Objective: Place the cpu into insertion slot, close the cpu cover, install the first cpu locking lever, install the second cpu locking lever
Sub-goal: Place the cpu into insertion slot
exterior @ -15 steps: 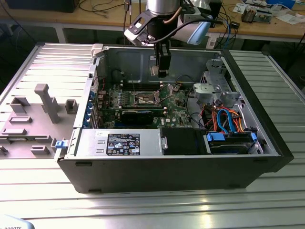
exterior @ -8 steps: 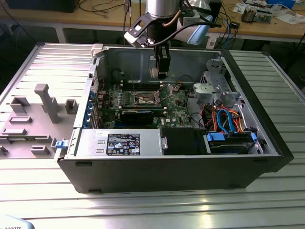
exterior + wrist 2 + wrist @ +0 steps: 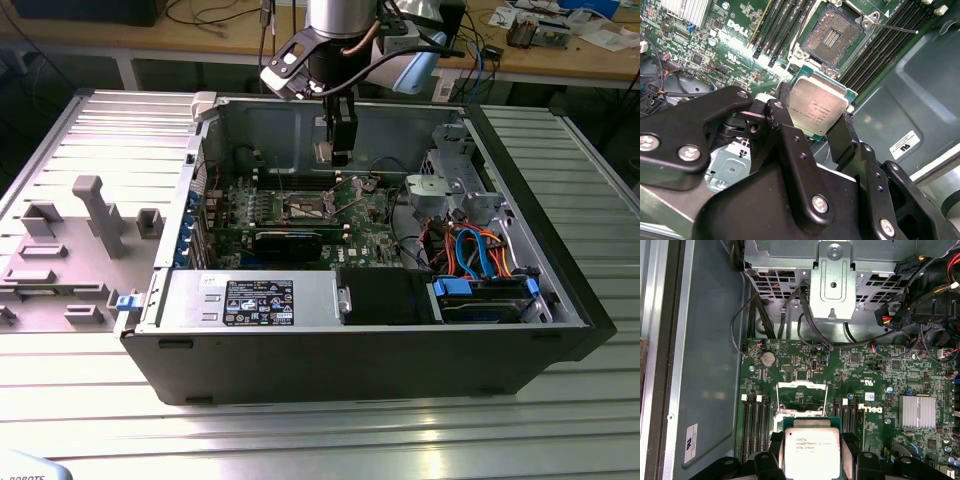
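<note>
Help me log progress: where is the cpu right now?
In the second wrist view, the cpu is clamped between the fingers, held above the motherboard and just short of the open insertion slot.

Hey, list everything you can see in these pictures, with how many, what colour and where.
computer case: one, black, lying open on the table.
motherboard: one, green, inside the case.
insertion slot: one, brownish-gold contacts, uncovered on the motherboard.
cpu cover: one, silver-grey, apparently swung open at the slot.
memory slots: several, black, flanking the slot.
heatsink: one, silver, on the motherboard.
cables: several, orange and blue, exterior view's right.
cpu: one, silver-grey top, held over the motherboard.
pincer: one, black, shut on the cpu.
</note>
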You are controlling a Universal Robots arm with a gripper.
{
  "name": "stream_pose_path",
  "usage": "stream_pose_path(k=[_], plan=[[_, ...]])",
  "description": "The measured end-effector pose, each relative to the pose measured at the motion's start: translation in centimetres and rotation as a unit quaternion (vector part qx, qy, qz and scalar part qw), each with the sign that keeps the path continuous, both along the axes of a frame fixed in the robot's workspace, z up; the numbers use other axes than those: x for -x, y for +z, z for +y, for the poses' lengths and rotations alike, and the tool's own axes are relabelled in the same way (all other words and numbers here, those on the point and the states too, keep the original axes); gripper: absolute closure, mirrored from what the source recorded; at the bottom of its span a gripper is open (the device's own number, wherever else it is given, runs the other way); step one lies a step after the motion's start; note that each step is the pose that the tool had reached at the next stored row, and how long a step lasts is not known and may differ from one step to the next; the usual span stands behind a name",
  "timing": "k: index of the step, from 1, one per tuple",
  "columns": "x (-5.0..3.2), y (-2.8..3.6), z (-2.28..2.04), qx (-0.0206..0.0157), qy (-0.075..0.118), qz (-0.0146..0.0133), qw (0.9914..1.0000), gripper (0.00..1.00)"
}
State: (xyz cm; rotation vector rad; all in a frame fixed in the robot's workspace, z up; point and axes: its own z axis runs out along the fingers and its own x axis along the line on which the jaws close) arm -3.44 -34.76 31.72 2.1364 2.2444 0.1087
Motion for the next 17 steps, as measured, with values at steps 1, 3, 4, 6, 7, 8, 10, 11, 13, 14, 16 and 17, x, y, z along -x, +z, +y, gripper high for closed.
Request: stream_pose_path(k=[1, 3, 4, 6, 7, 8, 10, 11, 13, 14, 16, 17], plan=[[0.0, 0.0, 0.0, 0.0, 0.0, 0.0, 1.0, 0.46], [0.0, -0.01, 0.0, 0.0, 0.0, 0.0, 1.0, 0.46], [0.0, -0.03, 0.0, 0.0, 0.0, 0.0, 1.0, 0.46], [0.01, -0.12, 0.0, 0.0002, 0.0, 0.0, 1.0, 0.46], [0.01, -0.18, 0.0, 0.0002, 0.0, 0.0, 1.0, 0.46], [0.01, -0.44, 0.0, 0.0003, -0.003, 0.0, 1.0, 0.46], [0.01, -0.69, 0.0, 0.0012, -0.006, 0.0007, 0.99998, 0.46], [0.01, -0.87, 0.0, 0.0034, -0.007, 0.0009, 0.99997, 0.46], [0.01, -1.09, 0.0, 0.0058, -0.008, 0.0012, 0.99995, 0.46], [0.01, -1.19, 0.0, 0.0067, -0.009, 0.0018, 0.99994, 0.46], [0.02, -1.21, 0.0, 0.0069, -0.01, 0.0019, 0.99993, 0.46], [0.02, -1.22, 0.0, 0.0068, -0.01, 0.0018, 0.99993, 0.46]])
